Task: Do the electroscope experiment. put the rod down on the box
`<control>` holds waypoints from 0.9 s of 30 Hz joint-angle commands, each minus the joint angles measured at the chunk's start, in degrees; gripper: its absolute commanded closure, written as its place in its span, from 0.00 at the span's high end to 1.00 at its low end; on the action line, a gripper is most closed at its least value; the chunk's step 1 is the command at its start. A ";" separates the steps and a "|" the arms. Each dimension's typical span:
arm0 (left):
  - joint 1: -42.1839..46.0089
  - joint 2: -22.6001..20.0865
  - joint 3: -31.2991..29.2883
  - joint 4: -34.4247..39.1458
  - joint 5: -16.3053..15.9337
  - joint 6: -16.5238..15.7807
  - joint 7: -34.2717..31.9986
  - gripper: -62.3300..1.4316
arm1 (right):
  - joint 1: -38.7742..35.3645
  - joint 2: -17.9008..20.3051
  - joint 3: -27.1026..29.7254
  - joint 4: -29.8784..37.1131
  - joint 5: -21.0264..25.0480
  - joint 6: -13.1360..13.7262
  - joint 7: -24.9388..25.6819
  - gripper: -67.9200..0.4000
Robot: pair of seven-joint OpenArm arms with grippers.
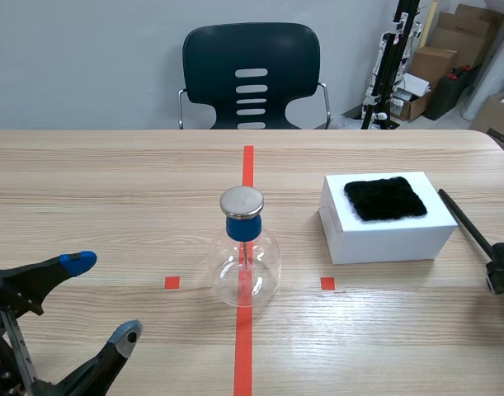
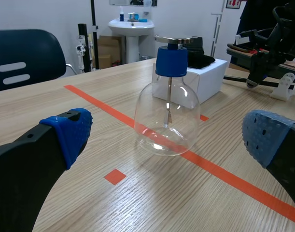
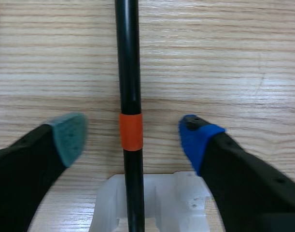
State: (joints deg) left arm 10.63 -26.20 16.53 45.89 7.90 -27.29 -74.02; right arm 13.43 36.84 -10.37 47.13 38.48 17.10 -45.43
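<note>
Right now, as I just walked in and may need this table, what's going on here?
An electroscope experiment is set up. The right gripper is open, straddling the black rod without gripping it; the rod rests on a small white holder beside the white box, not on it. A black cloth lies on the box. The flask electroscope stands mid-table, and the left gripper hangs open short of it, empty.
</note>
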 commanded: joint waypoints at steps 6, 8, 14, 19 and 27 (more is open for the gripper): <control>-0.17 -0.50 -0.37 1.14 -0.61 -0.35 -1.01 1.00 | 0.85 2.69 0.17 1.68 -0.79 -0.15 2.69 0.87; -0.17 -0.50 -0.37 1.14 -0.61 -0.35 -1.01 1.00 | 0.85 3.30 0.17 1.86 -0.79 -0.13 5.07 0.90; -0.17 -0.50 -0.37 1.14 -0.61 -0.35 -0.98 1.00 | 0.15 5.57 0.17 1.95 -0.81 2.40 13.84 0.90; -0.17 -0.50 -0.37 1.14 -0.59 -0.35 -1.01 1.00 | -1.81 7.17 0.20 2.08 -1.57 4.00 25.33 0.90; -0.17 -0.50 -0.37 1.14 -0.59 -0.35 -1.01 1.00 | -5.73 10.43 0.24 6.19 -4.57 3.93 44.52 0.90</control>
State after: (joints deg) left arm 10.63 -26.20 16.53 45.89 7.90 -27.29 -74.02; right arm 6.74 45.45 -10.37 51.57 33.63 21.04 -2.59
